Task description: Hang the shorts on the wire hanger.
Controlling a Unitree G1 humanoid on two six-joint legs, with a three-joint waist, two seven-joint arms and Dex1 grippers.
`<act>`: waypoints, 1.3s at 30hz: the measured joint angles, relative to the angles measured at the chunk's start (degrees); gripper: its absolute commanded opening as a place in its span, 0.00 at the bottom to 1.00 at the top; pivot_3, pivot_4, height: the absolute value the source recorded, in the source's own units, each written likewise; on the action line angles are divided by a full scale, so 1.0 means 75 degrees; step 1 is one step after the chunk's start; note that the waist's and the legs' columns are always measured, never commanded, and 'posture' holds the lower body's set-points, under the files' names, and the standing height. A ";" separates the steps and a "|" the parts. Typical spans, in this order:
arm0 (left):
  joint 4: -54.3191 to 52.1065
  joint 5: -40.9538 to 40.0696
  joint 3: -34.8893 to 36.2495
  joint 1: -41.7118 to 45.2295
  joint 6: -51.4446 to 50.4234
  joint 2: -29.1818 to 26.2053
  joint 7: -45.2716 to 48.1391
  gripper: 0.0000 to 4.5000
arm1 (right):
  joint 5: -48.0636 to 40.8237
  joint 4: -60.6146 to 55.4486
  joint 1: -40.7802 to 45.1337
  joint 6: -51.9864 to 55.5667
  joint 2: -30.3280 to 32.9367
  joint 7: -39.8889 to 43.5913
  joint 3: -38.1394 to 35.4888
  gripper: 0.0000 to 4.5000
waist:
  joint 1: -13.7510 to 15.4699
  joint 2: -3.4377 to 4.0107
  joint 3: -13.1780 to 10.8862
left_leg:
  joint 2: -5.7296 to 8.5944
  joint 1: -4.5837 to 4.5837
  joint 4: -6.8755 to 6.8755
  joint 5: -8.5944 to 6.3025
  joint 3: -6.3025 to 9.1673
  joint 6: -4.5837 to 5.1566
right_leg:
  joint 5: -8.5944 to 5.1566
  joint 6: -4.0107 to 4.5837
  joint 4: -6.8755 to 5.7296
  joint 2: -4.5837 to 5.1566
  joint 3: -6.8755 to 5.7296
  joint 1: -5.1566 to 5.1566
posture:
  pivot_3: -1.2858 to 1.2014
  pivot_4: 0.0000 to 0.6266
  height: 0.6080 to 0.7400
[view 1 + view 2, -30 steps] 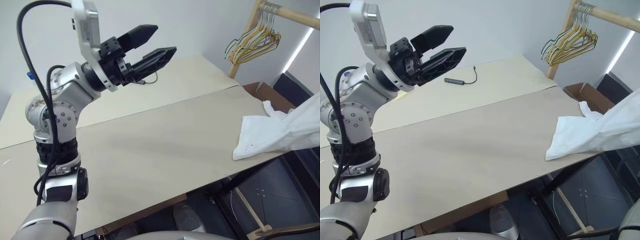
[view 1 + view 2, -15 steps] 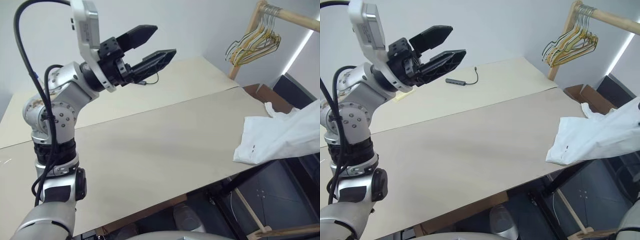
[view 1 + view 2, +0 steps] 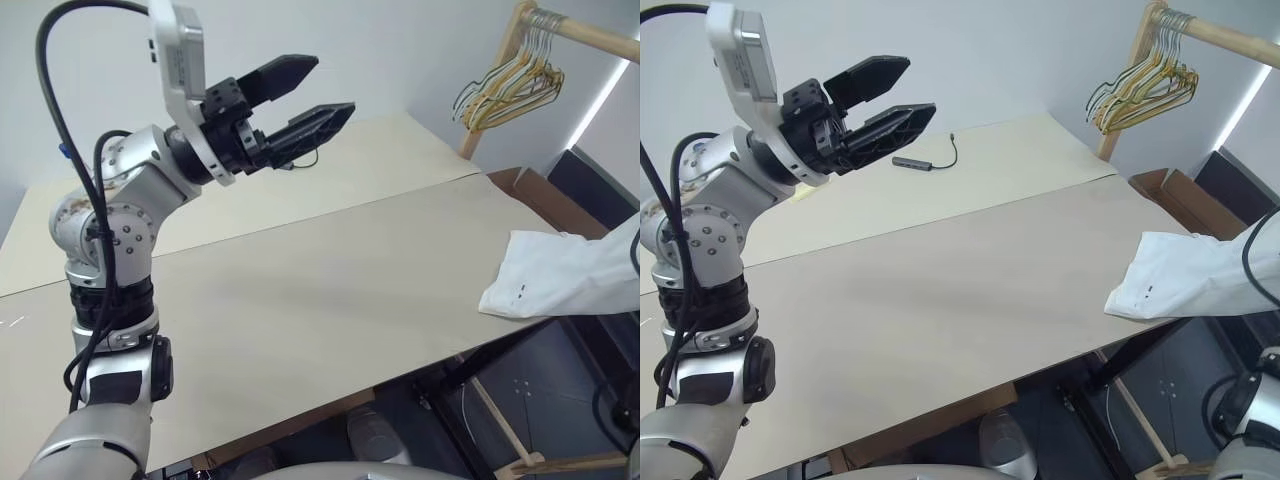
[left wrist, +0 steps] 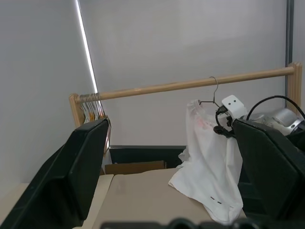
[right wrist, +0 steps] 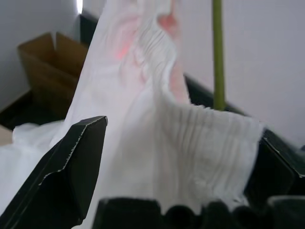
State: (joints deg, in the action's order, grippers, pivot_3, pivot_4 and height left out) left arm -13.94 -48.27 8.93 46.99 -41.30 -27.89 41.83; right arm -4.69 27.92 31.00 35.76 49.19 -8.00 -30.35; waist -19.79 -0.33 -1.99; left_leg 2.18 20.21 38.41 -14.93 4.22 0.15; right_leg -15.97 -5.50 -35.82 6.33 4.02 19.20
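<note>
shorts hanging from the wire hanger on the rail, both hands apart

the shorts [image 4: 209,167] hang down from the wire hanger [image 4: 213,93], whose small hook sits over the wooden rail [image 4: 181,86] in the left wrist view. the gathered waistband, faintly pink, is bunched up by the hanger, and the cloth drops from there so that its lower hem drapes on the right end of the desk [image 3: 300,290]. two tiny dark marks show near that hem. in the head views the hem end lies on the desk's right edge while the rest of the cloth runs off the picture to the right.

the right hand [image 5: 176,157] is just in front of the waistband, its two black fingers [image 5: 71,167] standing wide apart on either side of the cloth, not pinching it. a thin green wire of the hanger rises behind the ruffled waistband there. whether the fingers touch the cloth cannot be told.

the left hand [image 3: 305,95] is raised well above the far left part of the desk, pointing to the right, its fingers spread with nothing between them.

a bunch of yellow, green and white hangers [image 3: 510,85] hangs at the far end of the rail, well apart from the shorts. a cardboard box [image 3: 1185,200] sits beyond the desk's right corner, and a small dark cable [image 3: 925,160] lies on the far panel of the desk.
</note>
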 measured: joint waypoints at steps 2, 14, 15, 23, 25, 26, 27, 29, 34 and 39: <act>0.0026 0.0000 -0.0022 0.0002 0.0000 0.0003 0.0025 1.00 | 0.0018 -0.0376 -0.0192 -0.0377 -0.0213 -0.0142 -0.0030 1.00 | -0.0020 0.0001 0.0001 | 0.0001 -0.0001 0.0000 0.0000 -0.0001 0.0000 | 0.0001 -0.0002 -0.0002 0.0000 0.0004 -0.0003 | 0.39 0.00 1.00; 0.0128 0.0087 -0.0050 0.0005 0.0013 0.0001 0.0146 1.00 | 0.0143 -0.1121 -0.0538 -0.2057 -0.0759 -0.0666 -0.0541 1.00 | 0.0007 0.0002 0.0001 | 0.0000 -0.0006 0.0000 0.0000 0.0005 0.0001 | 0.0002 0.0000 0.0001 -0.0001 0.0000 0.0000 | 0.39 0.00 1.00; 0.0129 0.0112 -0.0050 0.0005 0.0018 0.0001 0.0171 1.00 | 0.0151 -0.1120 -0.0541 -0.2064 -0.0759 -0.0670 -0.0541 1.00 | 0.0005 0.0002 0.0001 | 0.0000 -0.0006 0.0000 0.0000 0.0005 0.0001 | 0.0002 0.0000 0.0000 -0.0001 0.0000 0.0000 | 0.39 0.00 1.00; 0.0139 0.0144 -0.0049 0.0004 0.0105 -0.0017 0.0301 1.00 | -0.0186 -0.1080 -0.0486 -0.1500 -0.0840 -0.0612 -0.0710 1.00 | 0.0012 0.0002 0.0000 | 0.0000 -0.0005 -0.0001 0.0000 0.0006 0.0002 | 0.0003 0.0002 0.0002 -0.0003 0.0000 0.0000 | 0.39 0.00 1.00; 0.0139 0.0150 -0.0049 0.0004 0.0171 -0.0047 0.0342 1.00 | -0.0412 -0.1057 -0.0397 -0.1016 -0.0840 -0.0508 -0.0787 1.00 | 0.0015 0.0002 0.0000 | 0.0000 -0.0005 -0.0001 0.0000 0.0006 0.0002 | 0.0003 0.0002 0.0001 -0.0003 0.0000 0.0000 | 0.39 0.00 1.00; 0.0139 0.0151 -0.0049 0.0004 0.0174 -0.0058 0.0358 1.00 | -0.0501 -0.1054 -0.0366 -0.0842 -0.0840 -0.0432 -0.0823 1.00 | 0.0016 0.0002 0.0000 | 0.0001 -0.0005 -0.0001 0.0000 0.0005 0.0002 | 0.0003 0.0002 0.0001 -0.0004 -0.0001 0.0000 | 0.39 0.00 1.00; 0.0137 0.0155 -0.0049 0.0003 0.0178 -0.0083 0.0368 1.00 | -0.0630 -0.1054 -0.0344 -0.0657 -0.0840 -0.0363 -0.0847 1.00 | 0.0016 0.0002 0.0000 | 0.0000 -0.0005 -0.0001 0.0000 0.0006 0.0002 | 0.0003 0.0002 0.0001 -0.0004 -0.0001 0.0000 | 0.39 0.00 1.00; 0.0134 0.0160 -0.0049 0.0002 0.0184 -0.0136 0.0377 1.00 | -0.0843 -0.1054 -0.0320 -0.0366 -0.0848 -0.0261 -0.0896 1.00 | 0.0017 0.0003 0.0000 | 0.0000 -0.0005 -0.0001 0.0000 0.0006 0.0002 | 0.0003 0.0001 0.0001 -0.0004 -0.0001 0.0000 | 0.40 0.00 1.00; 0.0132 0.0162 -0.0049 0.0000 0.0185 -0.0151 0.0395 1.00 | -0.1062 -0.1053 -0.0271 -0.0191 -0.0854 -0.0190 -0.0933 1.00 | 0.0029 0.0002 -0.0001 | -0.0001 -0.0005 -0.0001 -0.0001 0.0006 0.0003 | 0.0002 0.0000 0.0003 -0.0004 -0.0002 0.0000 | 0.40 0.00 1.00; 0.0130 0.0165 -0.0049 -0.0003 0.0186 -0.0170 0.0413 1.00 | -0.1164 -0.1010 -0.0236 -0.0121 -0.0853 -0.0142 -0.0972 0.96 | 0.0033 0.0002 -0.0002 | -0.0001 -0.0004 -0.0001 -0.0001 0.0006 0.0003 | 0.0002 0.0000 0.0003 -0.0004 -0.0002 0.0001 | 0.40 0.00 1.00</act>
State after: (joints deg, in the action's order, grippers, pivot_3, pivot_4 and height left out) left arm -12.97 -47.04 8.57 46.97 -39.91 -29.17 44.93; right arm -13.42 20.34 29.22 34.85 42.79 -9.07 -37.64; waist -19.54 -0.32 -2.00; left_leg 2.17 20.18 38.40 -14.93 4.27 0.18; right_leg -15.96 -5.50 -35.79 6.31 4.00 19.20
